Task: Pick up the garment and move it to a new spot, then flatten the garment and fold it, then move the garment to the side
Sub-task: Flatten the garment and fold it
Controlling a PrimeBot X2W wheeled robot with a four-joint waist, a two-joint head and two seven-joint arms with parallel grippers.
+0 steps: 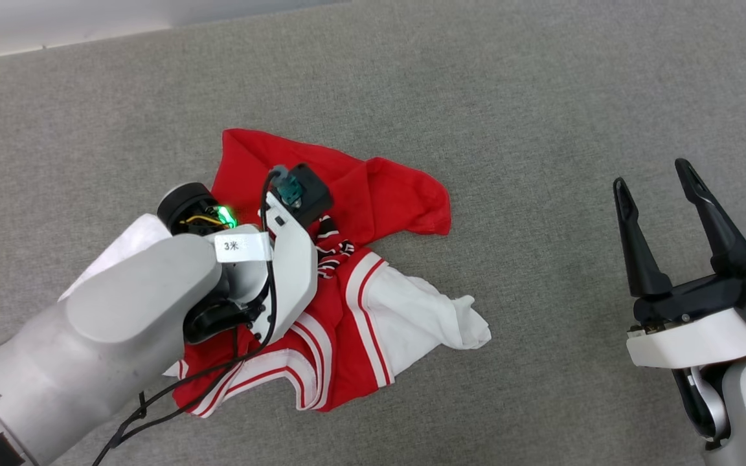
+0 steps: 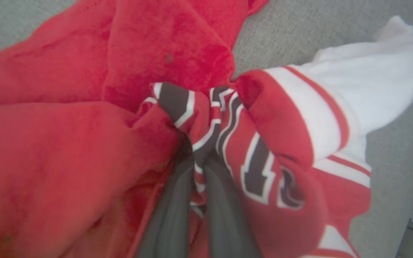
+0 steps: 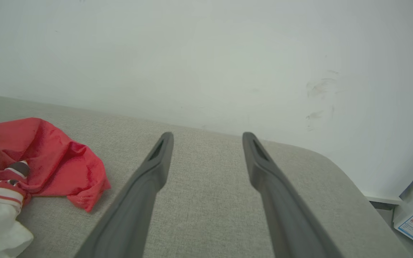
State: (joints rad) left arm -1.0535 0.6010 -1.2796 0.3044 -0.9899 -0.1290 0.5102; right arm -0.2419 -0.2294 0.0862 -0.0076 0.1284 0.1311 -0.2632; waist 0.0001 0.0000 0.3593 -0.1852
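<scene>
Shirt lies crumpled in a heap on the grey surface, left of centre in the head view. Red body bunched toward the far side. One white sleeve is spread out to the right, and the red-and-white trim curves along the near side.

Left arm reaches over the heap from the lower left, and its wrist covers the middle of the shirt. Black cable runs down off the wrist toward the bottom edge.

Left wrist view: left gripper is buried in the folds. Its two dark fingers stand nearly together, pinching a ridge of red cloth with the black-and-white lettering just beside it. Jaws narrow, closed on the shirt. The cloth rises around the fingers, but whether any of it has left the surface I cannot tell.

Right gripper sits at the right edge of the head view, well apart from the shirt and touching nothing. Jaws wide, nothing between them.

Right wrist view: right gripper points across bare grey surface toward a pale wall, fingers splayed. The shirt's red edge shows at the far left of this view, clear of the fingers.
</scene>
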